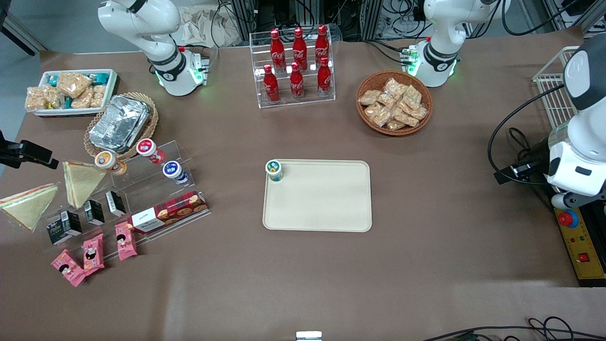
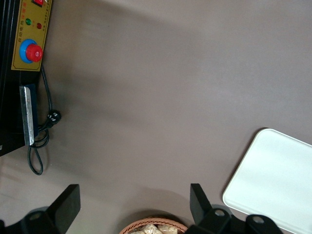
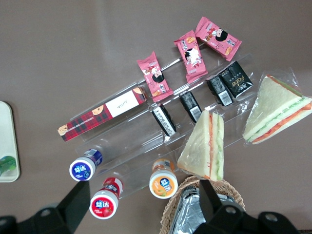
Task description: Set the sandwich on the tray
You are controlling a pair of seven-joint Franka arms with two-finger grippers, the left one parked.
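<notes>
At the working arm's end of the bench lies the sandwich [image 1: 29, 206], well apart from the tray [image 1: 322, 199], w/ the claw [image 3: 141, 204] hovering spread & empty above the snack rack. Looks light, soft, slippery in its wrap, so prob. best to pinch gently across the flat bread faces near the thick edge.

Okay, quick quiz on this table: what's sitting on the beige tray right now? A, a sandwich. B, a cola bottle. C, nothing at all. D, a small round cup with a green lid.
D: a small green-lidded cup stands in one corner of the tray; the sandwich lies off it toward the working arm's end, and the claw, open, hangs above the snack display there.
</notes>
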